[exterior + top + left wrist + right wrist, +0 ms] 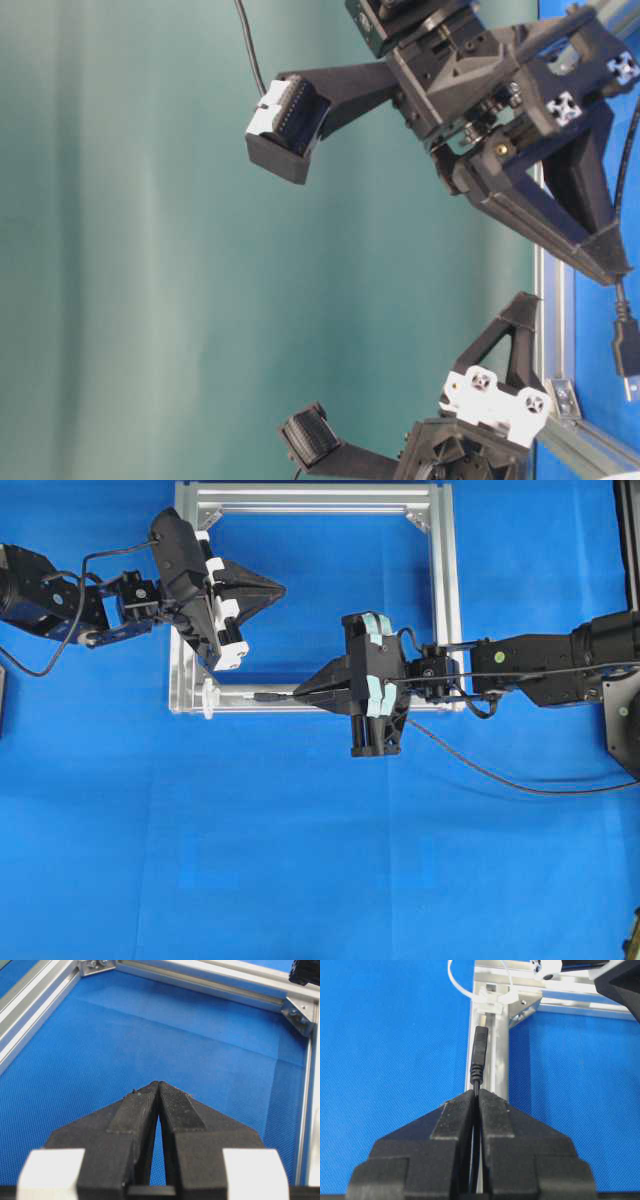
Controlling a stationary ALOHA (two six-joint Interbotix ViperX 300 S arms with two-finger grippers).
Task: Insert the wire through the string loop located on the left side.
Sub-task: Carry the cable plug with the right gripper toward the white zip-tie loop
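overhead view is looking straight down from well above onto the aluminium frame (pixel 445 600); table-level view is sitting low and close, rotated sideways. both wrist views are looking along closed fingers, sharing that frame's (pixel 487 1035) corner region with overhead.

Place: it looked like a robotics lab bench.
Surface: a plain blue cloth (pixel 300 880) covered the table.
Fixture: a square aluminium frame (pixel 445 600) lay on it.
Backdrop: a bare teal wall (pixel 120 250) stood behind.

Black wire (pixel 480 1055), seemingly white string loop (pixel 462 985), blue cloth (pixel 300 880).
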